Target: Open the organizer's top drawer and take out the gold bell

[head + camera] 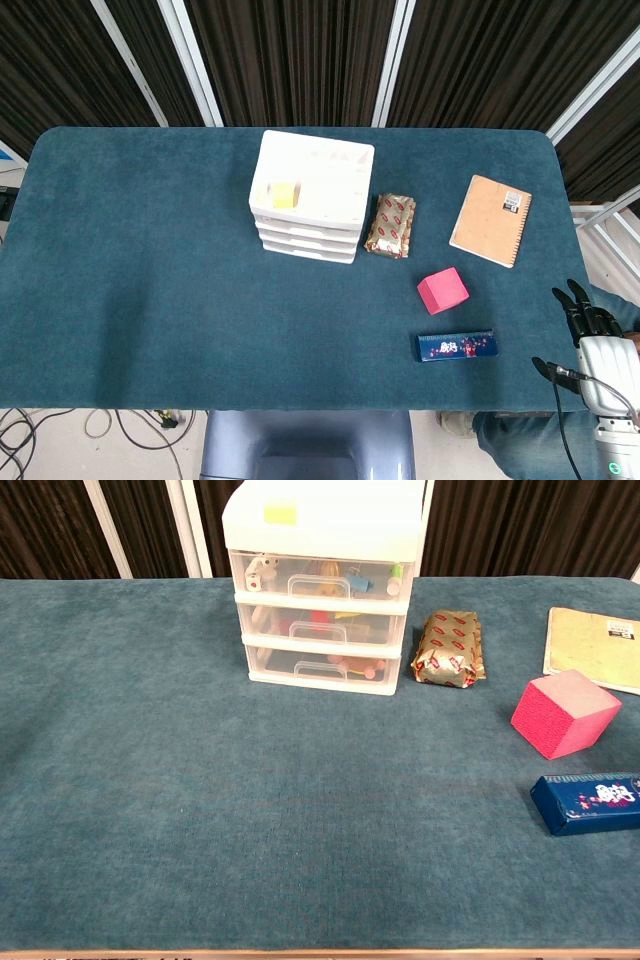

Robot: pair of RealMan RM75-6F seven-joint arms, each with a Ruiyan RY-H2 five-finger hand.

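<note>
Sitting closed, the organizer's top drawer (320,578) faced the robot, handle reachable; whatever gold bell lay inside could not be singled out. Rightward, the right hand (592,322) idled at the table edge (300,408), fingers apart, holding nothing; the left hand stayed unseen.

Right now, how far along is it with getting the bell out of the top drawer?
Nothing looks done yet. The organizer has all its drawers shut; the top drawer sits flush, and something gold shows through its clear front, though I can't confirm it's the bell. Nothing is in hand: the right robot hand is at the table's right edge, apart from everything; the left is out of view. Left: reach, pull the drawer, lift the bell out.
</note>
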